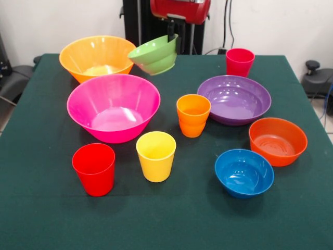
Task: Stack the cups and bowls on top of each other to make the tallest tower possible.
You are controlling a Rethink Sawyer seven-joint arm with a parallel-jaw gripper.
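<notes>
Nearest the camera stood the red cup, upright on the green table, with the yellow cup just beside it and the medium blue bowl further along the same front row. Four cups were counted in all: the orange cup stood at mid-table between the two widest bowls, and the crimson-pink cup stood at the far side behind the wide purple bowl. Six bowls were counted. The medium orange bowl sat near the blue one, apart from it. The big hot-pink bowl sat upright and empty, nothing stacked in it. The big orange-yellow bowl stood behind it. The small ribbed green bowl was off the cloth, tilted, hanging just beside the orange-yellow bowl's rim. The gripper held the green bowl by its rim, one dark finger showing at the raised edge. No tower had been built; every other piece stood singly on the table.
</notes>
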